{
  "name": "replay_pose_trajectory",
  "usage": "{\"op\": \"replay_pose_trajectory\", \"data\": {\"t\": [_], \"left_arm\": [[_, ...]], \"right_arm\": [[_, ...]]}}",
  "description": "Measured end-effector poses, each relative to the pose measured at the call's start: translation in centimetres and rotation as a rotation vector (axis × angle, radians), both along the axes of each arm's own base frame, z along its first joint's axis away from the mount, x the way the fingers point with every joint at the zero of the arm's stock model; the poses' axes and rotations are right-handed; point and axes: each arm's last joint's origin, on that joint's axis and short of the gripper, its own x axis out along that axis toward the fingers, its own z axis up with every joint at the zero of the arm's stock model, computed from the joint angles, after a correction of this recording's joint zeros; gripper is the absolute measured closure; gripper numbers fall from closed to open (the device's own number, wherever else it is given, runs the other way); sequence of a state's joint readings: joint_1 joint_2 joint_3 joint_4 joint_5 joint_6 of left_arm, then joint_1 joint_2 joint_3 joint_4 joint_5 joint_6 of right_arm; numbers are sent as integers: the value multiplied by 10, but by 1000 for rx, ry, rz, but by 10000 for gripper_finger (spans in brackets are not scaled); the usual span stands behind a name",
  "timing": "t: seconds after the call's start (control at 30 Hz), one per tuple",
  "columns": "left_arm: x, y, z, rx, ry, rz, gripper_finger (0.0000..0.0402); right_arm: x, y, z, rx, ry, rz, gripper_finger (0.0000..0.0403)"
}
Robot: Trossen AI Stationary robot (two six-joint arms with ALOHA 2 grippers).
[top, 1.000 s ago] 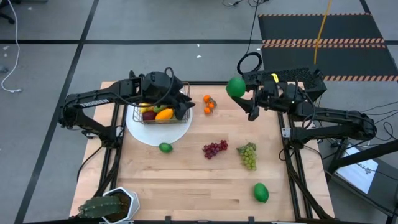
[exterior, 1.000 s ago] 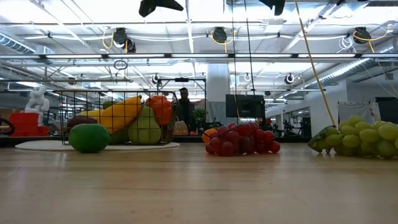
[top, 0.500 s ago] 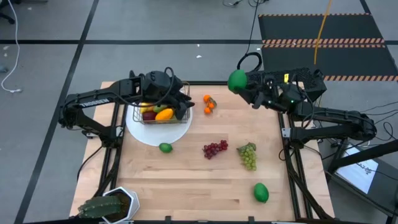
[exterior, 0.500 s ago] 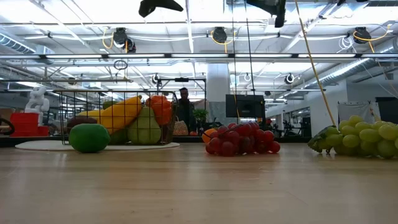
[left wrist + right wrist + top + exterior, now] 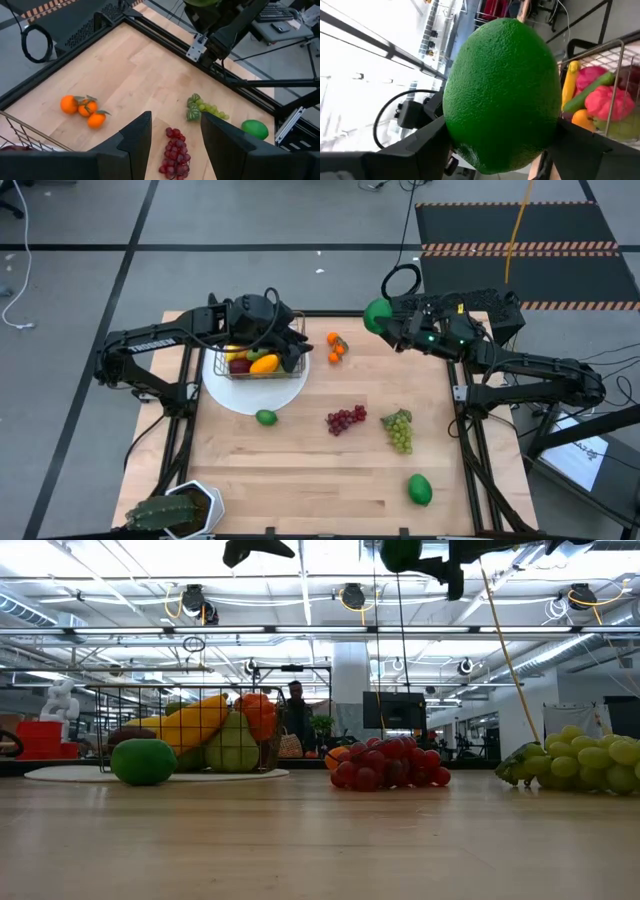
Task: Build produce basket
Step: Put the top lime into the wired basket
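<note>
On the table's near part lie a lime [image 5: 419, 489], green grapes [image 5: 399, 429] and red grapes [image 5: 345, 419]. Farther, the basket [image 5: 262, 360] stands on a plate [image 5: 252, 395], filled with produce. The left gripper [image 5: 175, 142] hovers at the basket, jaws spread, empty. The right gripper [image 5: 384, 323], raised near the far edge, pinches a green lime [image 5: 502, 92].

Pebbled matt lime [image 5: 502, 95] (wire basket [image 5: 262, 358])
</note>
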State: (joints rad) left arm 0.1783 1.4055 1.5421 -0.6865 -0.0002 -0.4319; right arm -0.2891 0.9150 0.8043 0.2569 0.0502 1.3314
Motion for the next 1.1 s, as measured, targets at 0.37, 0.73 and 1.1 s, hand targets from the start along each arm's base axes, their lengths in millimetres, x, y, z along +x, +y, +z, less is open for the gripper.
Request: {"op": "replay_pose_trajectory", "data": {"t": [0.37, 0.73, 1.1], "left_arm": [[1, -2, 1, -103, -23, -3, 231], [7, -5, 14, -212, -176, -133, 141], [13, -4, 32, -8, -365, -197, 53]], "right_arm": [[0, 1, 0, -194, 64, 32, 122], [4, 17, 0, -457, 123, 120, 122], [8, 34, -5, -875, 243, 181, 121]]}}
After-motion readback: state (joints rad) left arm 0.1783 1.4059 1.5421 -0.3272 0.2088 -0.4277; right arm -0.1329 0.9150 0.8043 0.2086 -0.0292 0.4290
